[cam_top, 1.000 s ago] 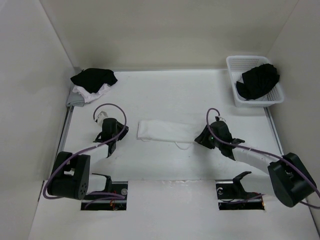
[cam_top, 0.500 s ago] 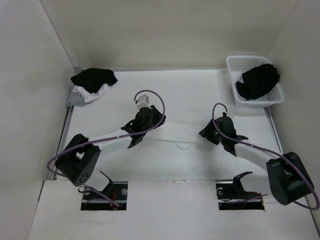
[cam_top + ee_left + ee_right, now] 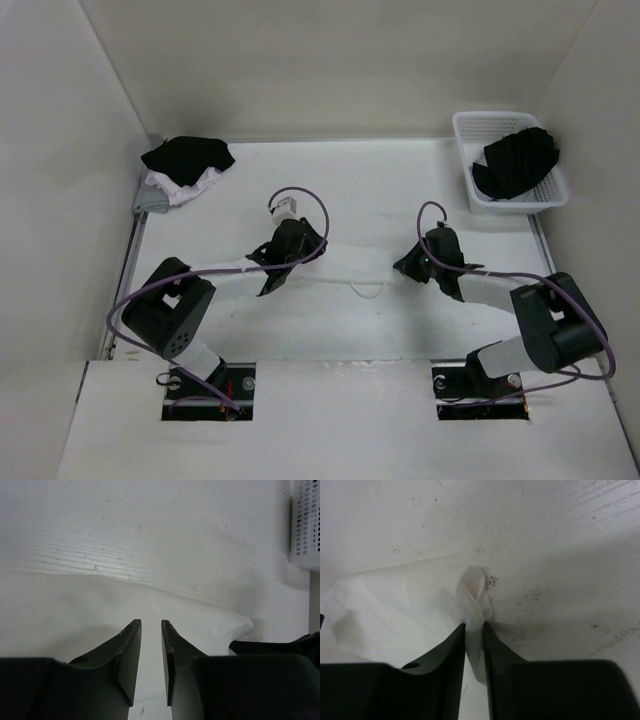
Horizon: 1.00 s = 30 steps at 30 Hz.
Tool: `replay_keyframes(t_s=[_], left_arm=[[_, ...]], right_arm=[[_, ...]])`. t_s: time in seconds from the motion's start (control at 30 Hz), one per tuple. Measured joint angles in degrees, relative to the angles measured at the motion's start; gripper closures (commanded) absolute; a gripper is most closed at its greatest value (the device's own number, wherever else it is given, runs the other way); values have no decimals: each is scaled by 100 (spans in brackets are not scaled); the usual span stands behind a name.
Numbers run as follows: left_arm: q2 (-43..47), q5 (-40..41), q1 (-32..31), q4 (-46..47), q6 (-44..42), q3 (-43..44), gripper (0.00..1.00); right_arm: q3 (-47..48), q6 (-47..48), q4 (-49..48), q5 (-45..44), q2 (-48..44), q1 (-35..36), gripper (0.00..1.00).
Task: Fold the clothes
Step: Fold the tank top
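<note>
step: taking hold of the right end of the white tank top point(image 3: 350, 264), a long strip lying left to right across the middle of the table point(image 3: 350, 190).
right claw point(image 3: 474, 625): pinching a bunched tuft at its right end.
left claw point(image 3: 151, 623): fingers slightly parted over the middle of the cloth; i cannot tell if cloth is caught.
next: i judge one end must lift and travel across onto the other, kept level.

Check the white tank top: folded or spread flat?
Folded: the tank top lies as a narrow band, one end bunched in the right gripper.

Left gripper point(image 3: 151, 623) jaws narrowly parted; right gripper point(image 3: 474, 625) jaws clamped.
</note>
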<state>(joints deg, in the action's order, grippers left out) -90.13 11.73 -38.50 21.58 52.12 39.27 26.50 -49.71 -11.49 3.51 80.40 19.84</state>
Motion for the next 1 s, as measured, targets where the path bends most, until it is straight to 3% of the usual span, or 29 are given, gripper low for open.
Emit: replay_keyframes(t_s=[0.1,0.23,0.43,0.6,0.77,1.0], left_arm=[[227,-15,153,0,0,-192,79],[728,-15,367,-20,-4,-402,79],[1231,-37,531,-35,-28,-516,79],[1469,-138,704,-173,-28,-776,78],[1639,-181,857,-291,-24,-1012,77],[1982,-282,957,-293,-22,-1211,76]], right_arm=[[59,-140,-103,46,192,-33,96],[-111,-278,-168,39,-17,-238,100],[-382,-164,640,-363,-1703,-446,99],[79,234,1744,-881,-2726,-214,99],[1147,531,2304,-1268,-2188,686,98],[2586,678,2568,-1513,-529,1720,98]])
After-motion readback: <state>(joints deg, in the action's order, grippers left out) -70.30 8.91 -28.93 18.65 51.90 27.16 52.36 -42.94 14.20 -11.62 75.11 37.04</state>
